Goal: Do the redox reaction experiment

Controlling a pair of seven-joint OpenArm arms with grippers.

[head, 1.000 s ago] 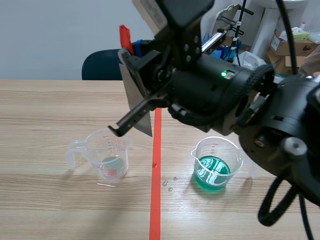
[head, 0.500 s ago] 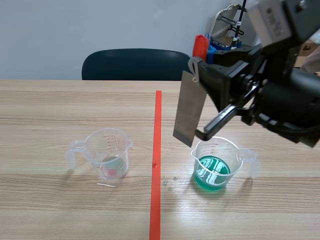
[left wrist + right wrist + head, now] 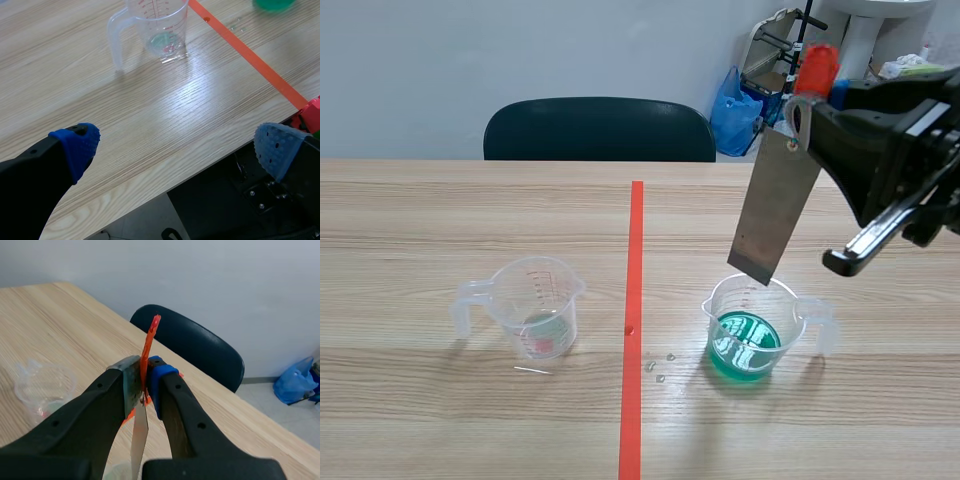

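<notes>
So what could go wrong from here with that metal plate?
The metal plate hangs tilted, its lower corner near the rim of the cup of green liquid: it may catch the rim and tip it. It hangs from an orange clip in the right gripper, so it could swing.

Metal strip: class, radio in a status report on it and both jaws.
Left jaws open, empty. Right jaws shut on metal strip, hanging over measuring cup of green liquid. Nothing between them.

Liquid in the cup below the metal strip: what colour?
The liquid is green; the scene view shows it best.
</notes>
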